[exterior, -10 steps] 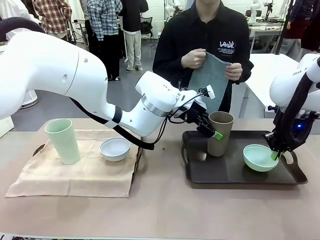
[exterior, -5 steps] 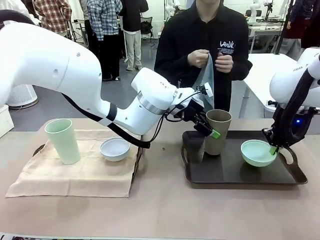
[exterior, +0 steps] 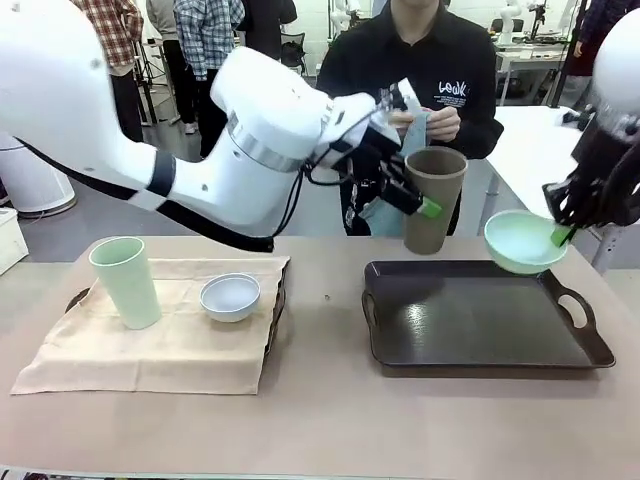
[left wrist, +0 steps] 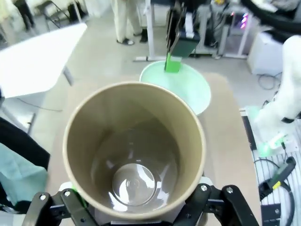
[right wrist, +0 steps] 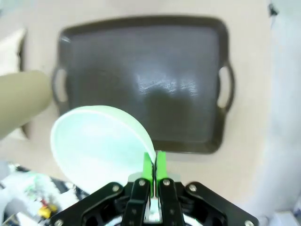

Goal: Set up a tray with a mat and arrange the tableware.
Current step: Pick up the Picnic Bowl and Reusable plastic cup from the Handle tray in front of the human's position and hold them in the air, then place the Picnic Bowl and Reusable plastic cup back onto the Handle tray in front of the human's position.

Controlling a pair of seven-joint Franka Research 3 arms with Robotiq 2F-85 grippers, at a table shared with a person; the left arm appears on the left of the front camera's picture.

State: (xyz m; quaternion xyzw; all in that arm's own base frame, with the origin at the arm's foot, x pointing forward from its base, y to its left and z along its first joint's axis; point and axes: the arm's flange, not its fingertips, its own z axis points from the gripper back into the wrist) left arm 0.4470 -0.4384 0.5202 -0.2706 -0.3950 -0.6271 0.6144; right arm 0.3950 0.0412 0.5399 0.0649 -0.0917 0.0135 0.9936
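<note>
My left gripper [exterior: 418, 203] is wide open around the taupe-brown cup [exterior: 434, 200], held upright in the air above the far edge of the dark tray [exterior: 480, 325]. In the left wrist view the cup [left wrist: 134, 150] sits between my gripper's [left wrist: 141, 209] jaws. My right gripper [exterior: 562, 235] pinches the rim of the mint green bowl [exterior: 520, 241], raised over the tray's right far corner. Its green pads [right wrist: 154, 167] clamp the bowl [right wrist: 99, 146] above the bare tray [right wrist: 141, 80]. The person holds a grey-green mat [exterior: 415, 130] in both hands.
At the left, a pale green cup [exterior: 125, 281] and a white bowl [exterior: 230, 296] stand on a beige cloth [exterior: 150, 350] laid over another tray. Bare table lies along the front edge. People stand in the background.
Both arms have risen, lifting the taupe cup and the mint bowl off the dark tray, which now holds nothing. The person has gathered the mat closer to the chest.
</note>
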